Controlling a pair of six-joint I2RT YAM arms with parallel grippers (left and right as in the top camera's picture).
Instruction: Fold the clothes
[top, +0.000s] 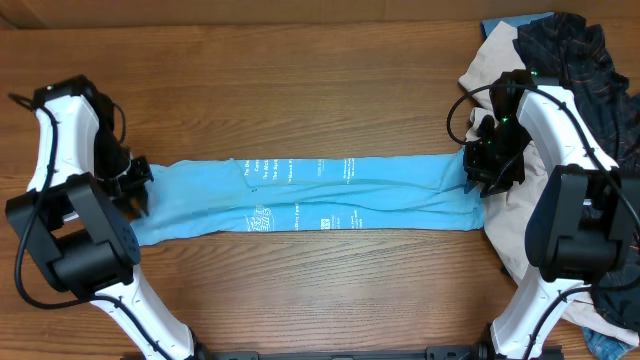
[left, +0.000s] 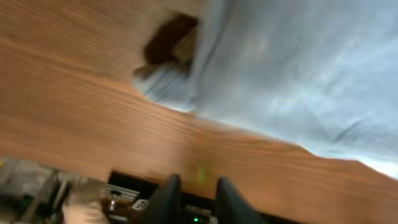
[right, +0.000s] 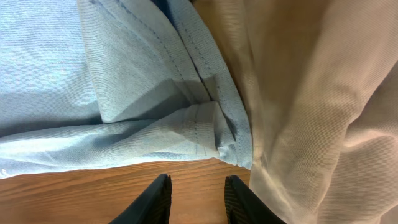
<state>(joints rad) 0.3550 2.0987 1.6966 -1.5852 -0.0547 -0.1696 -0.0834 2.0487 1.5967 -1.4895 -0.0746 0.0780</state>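
A light blue T-shirt (top: 310, 195) with white lettering lies folded into a long strip across the wooden table. At its left end my left gripper (top: 138, 186) stands just off the cloth. In the blurred left wrist view that gripper (left: 198, 200) is open over bare wood, with the shirt (left: 292, 74) ahead of it. My right gripper (top: 482, 168) is at the strip's right end. In the right wrist view it (right: 196, 202) is open over wood, just short of the shirt's bunched hem (right: 205, 130). Nothing sits between either pair of fingers.
A cream garment (top: 510, 225) lies under my right arm and fills the right side of the right wrist view (right: 311, 118). A dark garment with orange stitching (top: 585, 70) is heaped at the back right. Bare wood (top: 300, 90) lies behind the strip.
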